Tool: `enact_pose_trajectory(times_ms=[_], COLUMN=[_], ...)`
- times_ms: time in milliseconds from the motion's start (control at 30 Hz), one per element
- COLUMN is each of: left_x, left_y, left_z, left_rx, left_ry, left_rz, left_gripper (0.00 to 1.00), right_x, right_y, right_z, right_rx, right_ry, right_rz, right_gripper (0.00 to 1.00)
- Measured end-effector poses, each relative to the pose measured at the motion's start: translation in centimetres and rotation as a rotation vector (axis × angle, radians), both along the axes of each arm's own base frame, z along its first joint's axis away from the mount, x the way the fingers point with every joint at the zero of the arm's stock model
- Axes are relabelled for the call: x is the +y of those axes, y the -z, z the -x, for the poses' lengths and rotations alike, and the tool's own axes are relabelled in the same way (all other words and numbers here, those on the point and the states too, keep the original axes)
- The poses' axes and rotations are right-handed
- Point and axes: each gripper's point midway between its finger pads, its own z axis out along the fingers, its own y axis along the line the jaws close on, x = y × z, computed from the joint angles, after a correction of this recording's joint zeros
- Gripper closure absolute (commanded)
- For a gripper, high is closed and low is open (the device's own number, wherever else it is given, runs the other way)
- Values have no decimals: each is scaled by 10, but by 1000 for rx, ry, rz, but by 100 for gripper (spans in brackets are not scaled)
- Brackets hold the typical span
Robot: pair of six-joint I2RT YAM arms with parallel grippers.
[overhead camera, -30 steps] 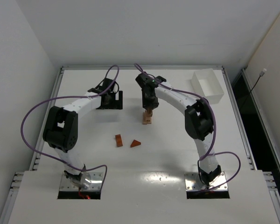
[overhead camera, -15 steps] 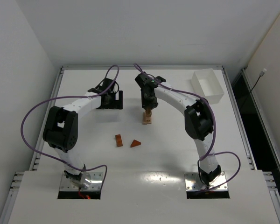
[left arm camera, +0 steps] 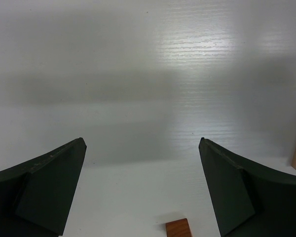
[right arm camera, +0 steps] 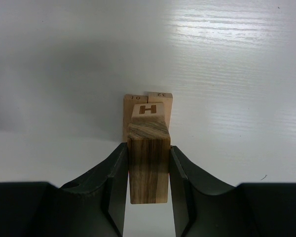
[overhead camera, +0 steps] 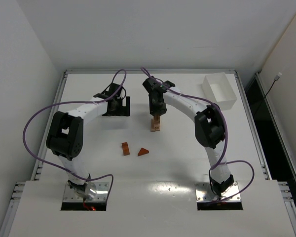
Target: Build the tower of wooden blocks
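Brick [overhead camera: 125,148] left of wedge [overhead camera: 143,152], both before tower [overhead camera: 155,128], box [overhead camera: 219,90] behind at right

Right gripper [right arm camera: 148,150]: black fingers [right arm camera: 113,190] pressed against both side faces of the dark-grained rectangular wooden block [right arm camera: 148,170]; no gap on either side
Dark-grained rectangular wooden block: upright between the fingers; streaked end face on top
Tan wooden block marked H [right arm camera: 148,109]: just past the dark-grained block's far edge; contact cannot be told
Tan wooden blocks numbered 10 and 32 [right arm camera: 160,96]: side by side; showing beyond the H block, farther from the dark-grained block
White grained table [right arm camera: 237,74]: all round the dark-grained block; bright glare to its upper right; grey shadow to its left
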Motion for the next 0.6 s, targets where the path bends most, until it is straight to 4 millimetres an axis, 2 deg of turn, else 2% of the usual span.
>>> enact_pose_trajectory(times_ms=[267,467,500,600], left_x=[-1,-2,-2,-3], left_y=[0,0,0,1], left_z=[0,1,1,1], left_rx=[1,3,4,6], left_ry=[3,7,7,9], left_rz=[5,10,11,13], left_gripper=[1,1,1,1], right_x=[0,1,1,1], right_y=[12,13,13,13], right_z=[-1,-3,-3,-3], right_rx=[16,7,7,7], right_ry=[-6,-9,-9,-9], right_rz=[14,10,10,10], right_gripper=[99,86,80,77])
